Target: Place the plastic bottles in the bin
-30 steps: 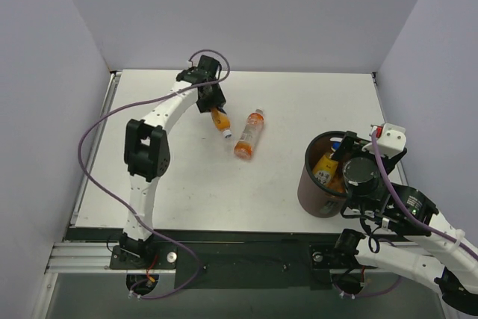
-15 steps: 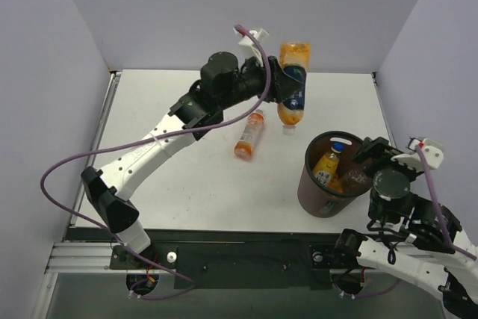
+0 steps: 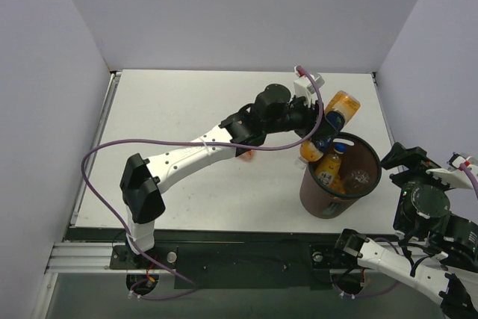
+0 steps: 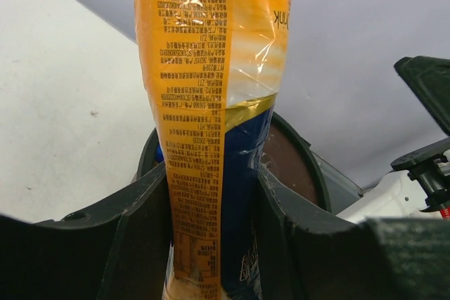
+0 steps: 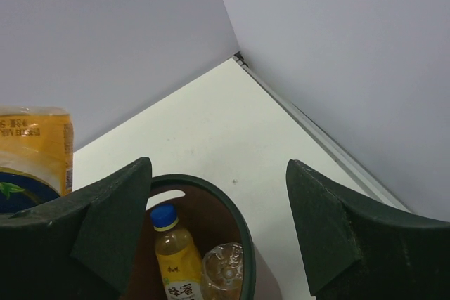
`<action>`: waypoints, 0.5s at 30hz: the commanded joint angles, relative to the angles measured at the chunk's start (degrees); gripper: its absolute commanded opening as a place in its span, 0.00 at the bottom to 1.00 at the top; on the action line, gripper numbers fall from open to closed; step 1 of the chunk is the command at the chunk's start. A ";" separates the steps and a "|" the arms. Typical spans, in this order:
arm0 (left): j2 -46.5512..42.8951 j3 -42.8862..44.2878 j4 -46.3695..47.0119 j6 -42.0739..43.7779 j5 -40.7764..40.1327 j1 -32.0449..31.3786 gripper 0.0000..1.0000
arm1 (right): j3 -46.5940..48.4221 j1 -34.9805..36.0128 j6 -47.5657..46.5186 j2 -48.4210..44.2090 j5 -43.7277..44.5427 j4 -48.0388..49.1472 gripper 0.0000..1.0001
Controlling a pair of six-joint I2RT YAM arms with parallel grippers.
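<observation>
My left gripper [image 3: 323, 126] is shut on the orange bottle with a blue band [image 3: 334, 119] and holds it tilted, cap down, over the far-left rim of the dark brown bin [image 3: 317, 198]. In the left wrist view the bottle [image 4: 211, 103] sits between the jaws with the bin's rim [image 4: 310, 167] behind it. A yellow-labelled bottle [image 5: 174, 261] and a clear bottle [image 5: 226, 269] lie inside the bin [image 5: 242, 233]. An orange bottle [image 3: 246, 156] on the table is mostly hidden under the left arm. My right gripper [image 5: 218, 173] is open and empty, to the right of the bin.
Grey walls close the table [image 3: 187, 110] on the far side, left and right. The table's right edge strip [image 5: 316, 131] runs close beside the bin. The left arm [image 3: 194, 151] stretches across the middle of the table.
My left arm has carried the orange bottle to the right and up, from above mid-table to the bin's rim. My right arm has drawn back to the right, away from the bin.
</observation>
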 commanded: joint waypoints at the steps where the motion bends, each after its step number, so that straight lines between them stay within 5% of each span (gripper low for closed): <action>1: -0.82 4.25 4.80 0.63 2.02 0.10 0.32 | 0.93 0.24 1.41 0.94 2.46 -2.91 0.72; 7: -4.07 3.46 5.76 0.98 0.44 0.10 0.32 | 0.84 0.24 2.20 1.21 2.11 -3.27 0.72; 15: -0.48 2.22 23.78 -9.83 4.13 -1.13 0.33 | 0.57 0.24 4.13 1.47 1.14 -4.23 0.72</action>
